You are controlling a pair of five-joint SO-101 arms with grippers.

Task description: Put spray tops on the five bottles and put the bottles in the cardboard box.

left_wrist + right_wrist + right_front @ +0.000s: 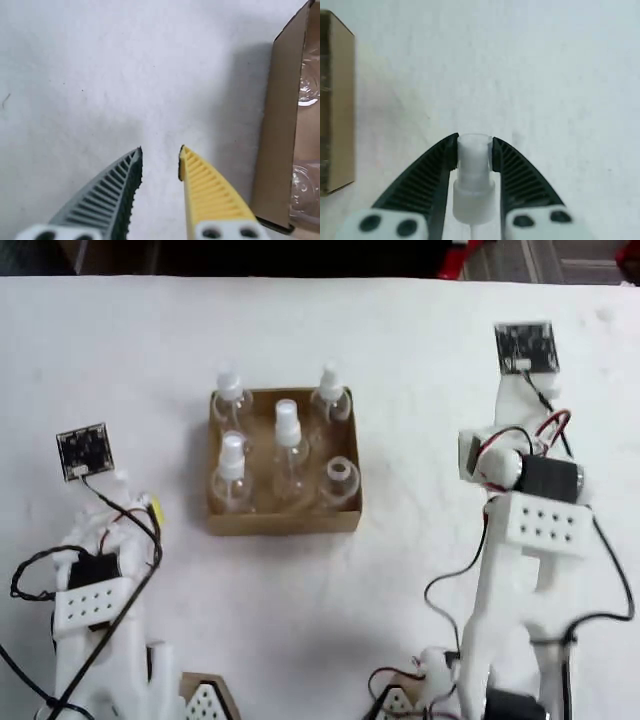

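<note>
The cardboard box [285,522] sits mid-table with five clear bottles upright in it. Three of the capped ones are the back-left bottle [231,392], the back-right bottle [329,390] and the middle bottle [288,435]; the front-left one also carries a white spray top. The front-right bottle [340,477] has a bare open neck. My right gripper [474,139] is shut on a white spray top [474,170] over bare table, to the right of the box [340,100]. My left gripper [160,150] hangs open and empty just left of the box wall [280,125].
A white cloth covers the table [400,340]. The left arm [95,600] stands at the front left and the right arm [530,530] at the right, both trailing black cables. Two small tan pieces [205,695] lie at the front edge.
</note>
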